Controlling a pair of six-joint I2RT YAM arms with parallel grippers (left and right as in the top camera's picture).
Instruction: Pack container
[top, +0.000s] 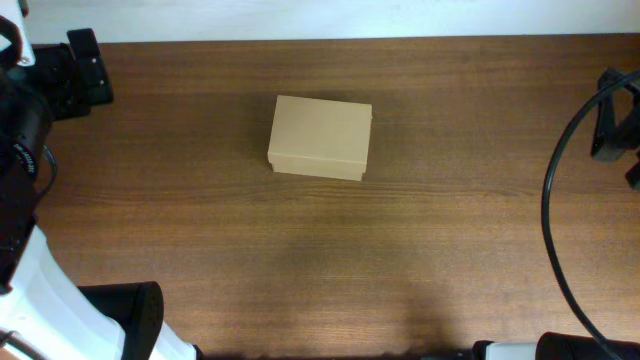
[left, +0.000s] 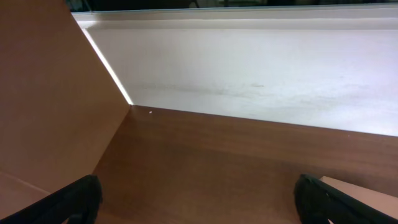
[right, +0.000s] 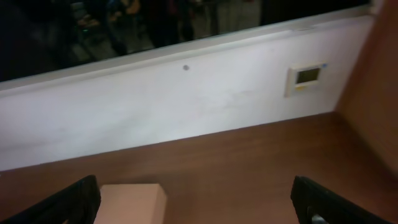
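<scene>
On the table (top: 450, 250), centrally, the shut box (top: 320, 138) lies long axis left-to-right. Both sets of fingers spread; left gripper (left: 198, 190) judged slightly nearer than right gripper (right: 194, 190).

Counter: a dark brown wooden counter (top: 320, 250) whose grain runs from left to right.
Far edge: it meets a white wall (top: 330, 18) along the top of the overhead view.
Thing on it: one small rectangular tan cardboard box (top: 320, 137), plain, with its lid closed.
Place of the box: a little behind the middle of the counter and slightly to the left, well apart from every edge.
Position of the box: flat on its base, long side almost parallel to the grain, slightly turned.
Right wrist view: a pale corner of the box shows at the lower left.
</scene>
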